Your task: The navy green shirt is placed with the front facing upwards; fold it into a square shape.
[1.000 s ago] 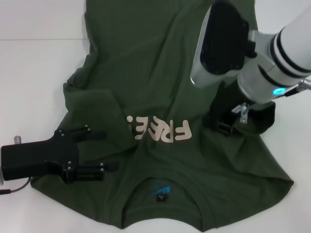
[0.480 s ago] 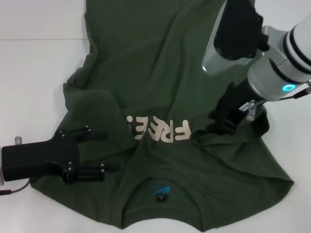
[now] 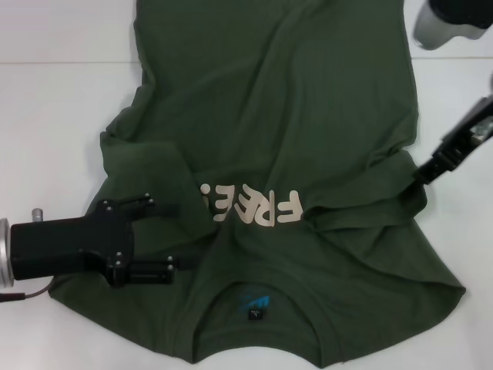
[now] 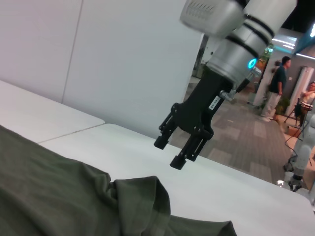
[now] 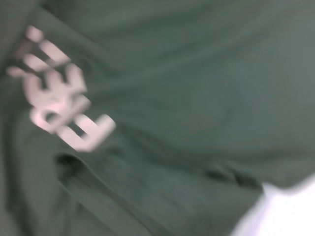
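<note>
The navy green shirt (image 3: 269,100) lies front up on the white table (image 3: 54,116), with the cream "FREE!" lettering (image 3: 250,206) and the neck label (image 3: 254,304) near me. Its right sleeve (image 3: 377,204) is bunched inward in folds. My left gripper (image 3: 166,235) is open and hovers above the shirt's left sleeve area. My right gripper (image 3: 424,173) is at the shirt's right edge. In the left wrist view the right gripper (image 4: 169,152) is open, empty and raised above the table. The right wrist view shows the blurred lettering (image 5: 59,108).
Bare white table (image 4: 246,191) lies to the right of the shirt and on the far left. The shirt's hem runs past the far edge of the head view. People (image 4: 278,86) stand far off in the background of the left wrist view.
My right gripper has left the right sleeve and moved up and to the right, off the shirt. The sleeve stays bunched on the body. My left gripper has shifted slightly right.
</note>
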